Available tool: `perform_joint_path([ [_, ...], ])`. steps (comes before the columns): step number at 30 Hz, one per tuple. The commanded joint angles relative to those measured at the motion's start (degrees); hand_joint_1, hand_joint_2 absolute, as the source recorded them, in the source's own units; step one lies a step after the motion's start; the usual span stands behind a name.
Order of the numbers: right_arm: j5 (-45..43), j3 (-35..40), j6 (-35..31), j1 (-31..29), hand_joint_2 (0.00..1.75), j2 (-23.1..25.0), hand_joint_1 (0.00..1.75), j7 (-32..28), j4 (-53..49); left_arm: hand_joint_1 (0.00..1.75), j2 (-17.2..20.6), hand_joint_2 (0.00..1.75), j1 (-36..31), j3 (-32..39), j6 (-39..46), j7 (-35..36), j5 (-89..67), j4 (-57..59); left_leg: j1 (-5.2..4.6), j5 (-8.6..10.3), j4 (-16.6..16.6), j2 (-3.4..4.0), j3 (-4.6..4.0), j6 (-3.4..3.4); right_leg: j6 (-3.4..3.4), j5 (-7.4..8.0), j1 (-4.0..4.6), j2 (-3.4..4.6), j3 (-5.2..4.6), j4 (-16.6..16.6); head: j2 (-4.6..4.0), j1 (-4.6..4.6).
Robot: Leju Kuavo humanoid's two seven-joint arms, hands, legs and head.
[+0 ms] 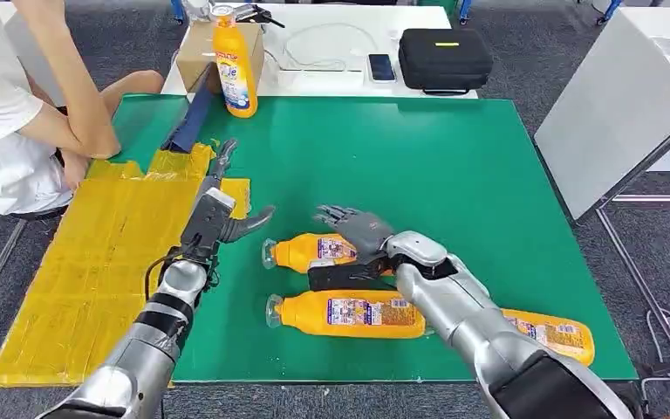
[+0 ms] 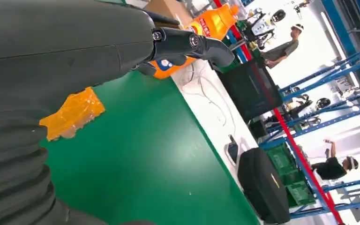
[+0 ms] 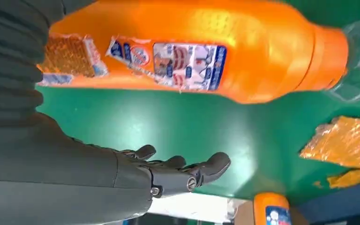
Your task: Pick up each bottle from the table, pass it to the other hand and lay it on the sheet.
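Scene: I work over a green table (image 1: pixel 454 166) with a yellow sheet (image 1: pixel 96 253) at its 9 o'clock edge, seen from the head view.
Nearest bottles: three orange bottles lie on their sides toward 6 o'clock; the upper bottle (image 1: pixel 310 251), the middle bottle (image 1: pixel 349 312) just below it, and the third bottle (image 1: pixel 558 333) at 4 o'clock, partly behind my right arm.
Standing bottle: a fourth bottle (image 1: pixel 234 61) stands upright at 11 o'clock, beside a cardboard box (image 1: pixel 194 48).
Right hand: my right hand (image 1: pixel 358 229) hovers over the upper bottle's body, fingers spread wide, holding nothing; the right wrist view shows the label side just beyond the fingers (image 3: pixel 187 171).
Left hand: my left hand (image 1: pixel 227 209) waits at the sheet's inner edge, fingers apart and empty.
Handling: I judge the bottles full, so fairly heavy, stiff-walled and smooth; lying down, they may roll.
Grasp site: I would wrap the labelled mid-body, where the paper adds friction, leaving the neck free for the receiving hand.
Bystander: a person (image 1: pixel 17 105) sits at 10 o'clock, beside the sheet.
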Motion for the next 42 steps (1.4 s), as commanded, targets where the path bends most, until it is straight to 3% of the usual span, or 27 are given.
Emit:
perform_joint_path([
  [1,-1.5,4.0,0.3,-3.6,1.75,1.2,0.0,0.8,8.6,0.0,0.2,1.75,-3.4,-1.9,-0.3,-0.2,0.8,5.2,0.07,-0.07,0.0,-0.09,0.12,-0.13,-0.08,-0.05,0.04,0.03,0.13,0.0,0.0,0.0],
  [21,0.1,4.7,-2.6,-1.2,1.75,1.5,0.0,7.0,16.0,0.0,-0.3,1.75,-3.2,-3.8,-0.9,-0.5,2.0,5.3,0.07,-0.07,0.0,-0.18,0.18,-0.14,-0.09,-0.08,0.04,-0.05,0.2,0.0,0.0,0.0],
  [22,0.1,4.7,-2.7,-1.1,1.75,1.4,0.09,7.1,16.0,0.0,-0.4,1.75,-3.2,-3.9,-0.9,-0.4,2.0,5.3,0.09,-0.13,0.1,-0.21,0.26,-0.19,-0.11,-0.14,0.04,-0.03,0.29,0.0,0.0,-0.02],
  [23,0.3,4.7,-2.9,-1.0,1.75,1.5,0.87,7.3,16.1,0.0,-0.4,1.75,-3.2,-3.9,-1.0,-0.5,2.0,5.4,0.07,-0.07,0.0,-0.17,0.18,-0.14,-0.08,-0.08,0.03,-0.04,0.2,0.0,0.0,0.0],
  [24,0.4,4.8,-3.0,-0.8,1.75,1.6,1.31,7.4,16.1,0.0,-0.4,1.75,-3.1,-4.0,-0.9,-0.5,2.0,5.5,0.1,-0.16,0.1,-0.24,0.31,-0.23,-0.14,-0.17,0.04,-0.03,0.34,0.0,0.02,0.0],
  [25,0.8,4.9,-2.9,-0.8,1.75,1.7,1.4,7.7,16.4,0.0,-0.4,1.75,-3.0,-4.1,-0.9,-0.5,2.2,5.5,0.08,-0.09,0.0,-0.2,0.22,-0.17,-0.1,-0.1,0.04,-0.05,0.25,0.0,0.02,-0.02],
  [34,2.0,5.1,-3.6,-0.7,1.75,1.9,1.61,8.7,16.5,0.0,-0.2,1.75,-2.6,-4.4,-0.8,-0.7,2.6,5.4,0.07,-0.08,0.0,-0.15,0.23,-0.15,-0.09,-0.08,0.03,-0.01,0.24,0.0,0.0,0.0],
  [38,3.6,4.8,-9.4,-0.7,1.75,2.4,1.75,10.9,15.4,0.0,0.2,1.75,-1.9,-4.2,-0.4,-0.3,2.6,4.3,0.08,-0.09,0.0,-0.13,0.25,-0.17,-0.1,-0.08,0.03,0.01,0.25,0.0,0.02,-0.02],
  [42,5.4,4.4,-14.2,-0.4,1.75,2.8,1.75,13.1,14.2,0.0,0.5,1.75,-1.0,-3.9,-0.4,0.2,2.6,2.6,0.08,-0.13,0.0,-0.11,0.27,-0.19,-0.11,-0.1,0.04,0.05,0.27,0.0,0.0,-0.02],
])
